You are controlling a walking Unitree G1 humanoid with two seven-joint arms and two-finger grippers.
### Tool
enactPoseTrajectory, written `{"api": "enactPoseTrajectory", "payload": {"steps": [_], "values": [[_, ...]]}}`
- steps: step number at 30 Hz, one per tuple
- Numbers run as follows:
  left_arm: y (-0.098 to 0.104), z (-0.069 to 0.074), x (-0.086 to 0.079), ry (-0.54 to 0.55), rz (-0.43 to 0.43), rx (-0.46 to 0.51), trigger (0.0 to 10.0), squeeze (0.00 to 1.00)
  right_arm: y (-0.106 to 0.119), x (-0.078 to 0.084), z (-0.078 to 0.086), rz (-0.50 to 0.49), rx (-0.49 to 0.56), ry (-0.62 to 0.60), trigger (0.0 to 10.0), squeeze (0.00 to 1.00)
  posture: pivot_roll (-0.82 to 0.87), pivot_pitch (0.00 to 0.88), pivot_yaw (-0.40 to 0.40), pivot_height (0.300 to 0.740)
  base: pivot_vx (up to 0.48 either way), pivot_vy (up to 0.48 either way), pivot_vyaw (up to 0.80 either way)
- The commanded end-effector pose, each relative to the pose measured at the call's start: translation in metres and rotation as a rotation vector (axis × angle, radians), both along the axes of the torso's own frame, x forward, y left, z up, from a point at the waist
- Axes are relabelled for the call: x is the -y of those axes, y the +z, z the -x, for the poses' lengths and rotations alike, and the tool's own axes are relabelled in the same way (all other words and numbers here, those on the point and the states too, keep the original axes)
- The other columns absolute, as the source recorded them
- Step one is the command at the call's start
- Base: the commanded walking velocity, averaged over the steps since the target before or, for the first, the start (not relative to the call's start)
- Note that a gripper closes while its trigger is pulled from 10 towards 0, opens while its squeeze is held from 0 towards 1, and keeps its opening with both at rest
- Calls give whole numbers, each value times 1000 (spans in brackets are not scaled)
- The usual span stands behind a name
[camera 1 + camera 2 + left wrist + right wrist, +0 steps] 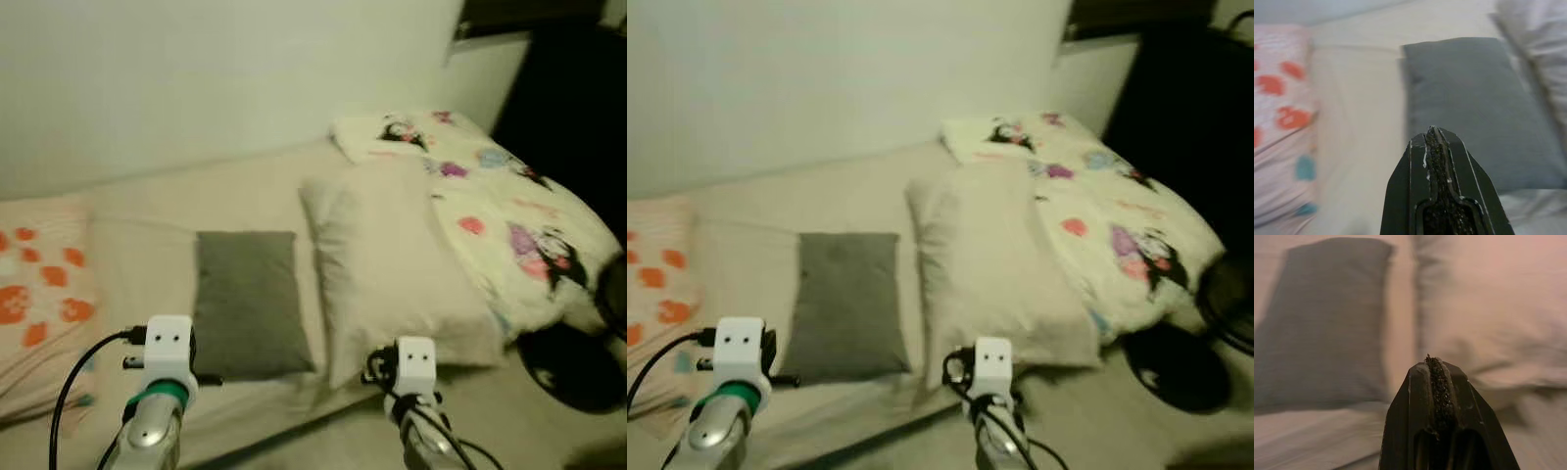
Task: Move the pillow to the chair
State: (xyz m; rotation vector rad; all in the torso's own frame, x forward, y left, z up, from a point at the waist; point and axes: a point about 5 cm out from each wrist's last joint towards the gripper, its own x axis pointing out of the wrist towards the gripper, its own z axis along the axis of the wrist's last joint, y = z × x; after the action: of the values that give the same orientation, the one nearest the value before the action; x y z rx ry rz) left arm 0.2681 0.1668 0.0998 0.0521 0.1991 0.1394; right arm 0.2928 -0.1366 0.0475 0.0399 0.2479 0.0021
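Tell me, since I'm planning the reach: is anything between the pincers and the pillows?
Nothing visible. Left pincer faces the grey pillow, right pincer the gap beside the cream pillow; only bare bed lies between.

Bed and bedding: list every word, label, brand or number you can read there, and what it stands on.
None can be read.
Cartoon-print blanket: only pictures, no legible lettering; blurred.
Orange-spotted pillow: pattern only.
Grey pillow and cream pillow: plain.
Left gripper and right gripper, jaws shut: no markings legible.
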Motion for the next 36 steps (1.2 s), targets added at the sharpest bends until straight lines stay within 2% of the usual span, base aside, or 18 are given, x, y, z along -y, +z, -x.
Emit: {"api": "enactPoseTrajectory", "payload": {"steps": [1, 4, 5, 7, 16, 36], "values": [[-3, 2, -2, -2, -3, -25, 10000, 0, -5, 1, 4, -9, -23, -12, 10000, 0, 69, 53, 97, 740, 0, 390, 0], [-3, 2, -2, -6, -1, -29, 10000, 0, -5, 1, 4, -9, -23, -14, 10000, 0, 70, 53, 99, 740, 0, 345, 0], [-3, 2, -1, -24, -26, -38, 10000, 0, -5, 1, 4, -9, -23, -15, 10000, 0, 71, 53, 103, 740, 0, 0, 0], [-6, 3, -1, -34, -67, -66, 10000, 0, -5, 3, 4, -9, -22, -21, 10000, 0, 67, 55, 110, 740, 0, -480, 0], [-9, 5, -3, -47, -60, -93, 10000, 0, -7, 6, 7, -15, -25, -46, 10000, 0, 66, 58, 124, 740, 0, -480, 0], [-8, -3, 0, -15, -38, -82, 10000, 0, -4, 8, 1, -8, -17, -41, 10000, 0, 53, 42, 109, 740, 0, 0, 0]]}}
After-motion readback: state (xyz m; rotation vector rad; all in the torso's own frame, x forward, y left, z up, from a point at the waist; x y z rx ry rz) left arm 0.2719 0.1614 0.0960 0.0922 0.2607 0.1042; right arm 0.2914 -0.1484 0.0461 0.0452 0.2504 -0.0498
